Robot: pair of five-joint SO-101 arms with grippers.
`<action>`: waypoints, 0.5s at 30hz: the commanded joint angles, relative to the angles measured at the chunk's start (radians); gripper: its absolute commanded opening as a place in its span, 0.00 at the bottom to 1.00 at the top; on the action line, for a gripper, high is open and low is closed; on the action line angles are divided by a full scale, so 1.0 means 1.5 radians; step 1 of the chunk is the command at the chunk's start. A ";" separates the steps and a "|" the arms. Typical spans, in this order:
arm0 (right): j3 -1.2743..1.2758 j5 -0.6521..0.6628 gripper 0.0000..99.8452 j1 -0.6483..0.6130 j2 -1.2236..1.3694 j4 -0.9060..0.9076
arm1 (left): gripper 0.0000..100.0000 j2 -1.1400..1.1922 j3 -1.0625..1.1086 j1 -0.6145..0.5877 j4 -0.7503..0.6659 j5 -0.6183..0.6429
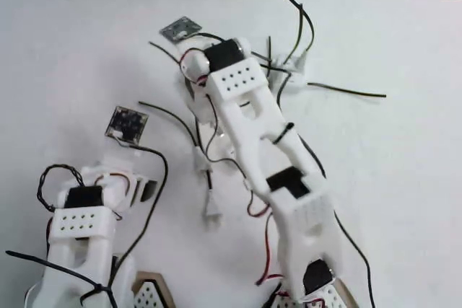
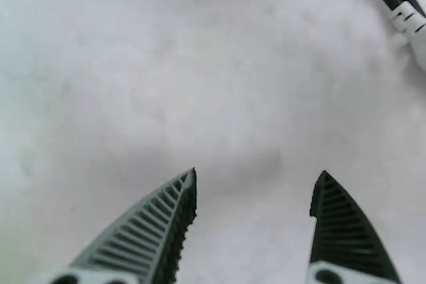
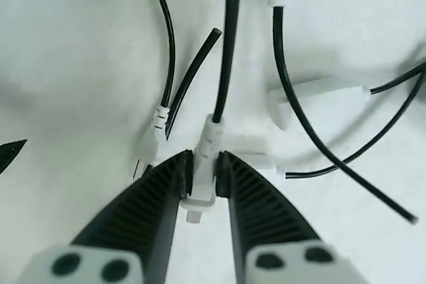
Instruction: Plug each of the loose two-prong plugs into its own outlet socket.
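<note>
white plug [image 3: 208, 139] clenched in the right tool [image 3: 204, 159], left tool [image 2: 258, 173] spread wide over the table [image 2: 166, 64].

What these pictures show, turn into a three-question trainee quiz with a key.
1. True or false: the left hand is shut on a plug.
2. The right hand grips: A) a white plug on a black cord; B) a screwdriver; C) nothing.
3. Fill in: the left hand hangs open over the bare white ____.
Key: 1 false; 2 A; 3 table.
</note>
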 commanded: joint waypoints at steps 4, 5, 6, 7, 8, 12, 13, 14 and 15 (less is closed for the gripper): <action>0.169 -0.001 0.02 -0.034 -0.241 -0.011 | 0.28 -0.018 -0.004 -0.003 -0.014 -0.002; 0.204 -0.001 0.02 -0.036 -0.277 -0.023 | 0.28 -0.018 -0.004 -0.003 -0.014 -0.002; 0.240 -0.001 0.02 -0.036 -0.312 -0.038 | 0.28 -0.018 -0.004 -0.003 -0.014 -0.002; 0.283 -0.001 0.02 -0.035 -0.348 -0.060 | 0.28 -0.018 -0.004 -0.003 -0.014 -0.002; 0.328 -0.001 0.02 -0.034 -0.385 -0.086 | 0.28 -0.018 -0.004 -0.003 -0.014 -0.002; 0.552 -0.001 0.02 -0.024 -0.542 -0.240 | 0.28 -0.018 -0.003 -0.003 -0.014 -0.002; 0.616 -0.001 0.02 -0.024 -0.584 -0.291 | 0.28 -0.017 -0.003 -0.003 -0.014 -0.002; 0.680 -0.001 0.02 -0.023 -0.624 -0.345 | 0.28 -0.017 -0.003 -0.003 -0.014 -0.002; 0.746 0.000 0.02 -0.021 -0.663 -0.399 | 0.28 -0.017 -0.003 -0.003 -0.014 -0.002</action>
